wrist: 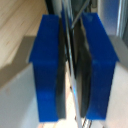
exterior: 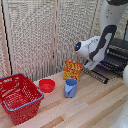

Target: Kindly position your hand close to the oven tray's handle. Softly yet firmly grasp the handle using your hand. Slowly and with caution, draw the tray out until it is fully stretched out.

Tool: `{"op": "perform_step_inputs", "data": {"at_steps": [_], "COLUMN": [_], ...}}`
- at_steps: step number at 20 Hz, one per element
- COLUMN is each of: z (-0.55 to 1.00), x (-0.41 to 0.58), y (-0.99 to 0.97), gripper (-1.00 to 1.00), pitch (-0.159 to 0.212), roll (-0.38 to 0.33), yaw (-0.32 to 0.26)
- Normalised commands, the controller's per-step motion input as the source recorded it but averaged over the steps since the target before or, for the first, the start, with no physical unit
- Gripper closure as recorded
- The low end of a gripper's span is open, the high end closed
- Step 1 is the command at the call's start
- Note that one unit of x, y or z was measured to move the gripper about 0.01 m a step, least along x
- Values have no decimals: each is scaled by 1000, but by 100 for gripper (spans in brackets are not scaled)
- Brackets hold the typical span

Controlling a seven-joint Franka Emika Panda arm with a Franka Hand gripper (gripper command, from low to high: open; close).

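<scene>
Oven tray (exterior: 102,73): dark barred rack, drawn partly out of oven (exterior: 118,52) at exterior view's right, above worktop (exterior: 85,107). Likely stiff, light, slick metal; best held mid-handle. Handle (wrist: 71,60) thin bar, pinched between blue fingers (wrist: 47,75). Pincer (wrist: 71,70) pressed onto handle. Nearby: blue cup (exterior: 70,87), red bowl (exterior: 47,85), red basket (exterior: 19,97).

Exterior view: raised, looks down across the wooden table (exterior: 85,107) toward the slatted screen (exterior: 40,35); mid-range; arm and oven (exterior: 116,55) at the exterior view's right. Wrist view: extremely close, looks along the blue fingers (wrist: 47,70), blurred, filling the frame. Shared: the gripper area at the oven tray (exterior: 102,72) and some wood.
</scene>
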Motion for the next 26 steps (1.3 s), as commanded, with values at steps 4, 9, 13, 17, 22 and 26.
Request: {"op": "perform_step_inputs", "data": {"at_steps": [4,9,13,17,22,26], "z": [3,57,132,365,541,548], "x": [19,126,65,93,191,190], "y": [200,11,31,76,94,89], "gripper": [-100,-100,-100,-100,-100,-100], "pitch": [0,0,0,5,24,39], "roll": [-63,-5,-1,-54,-65,-85], "yaw": [-13,-3,0,-3,-16,-4]}}
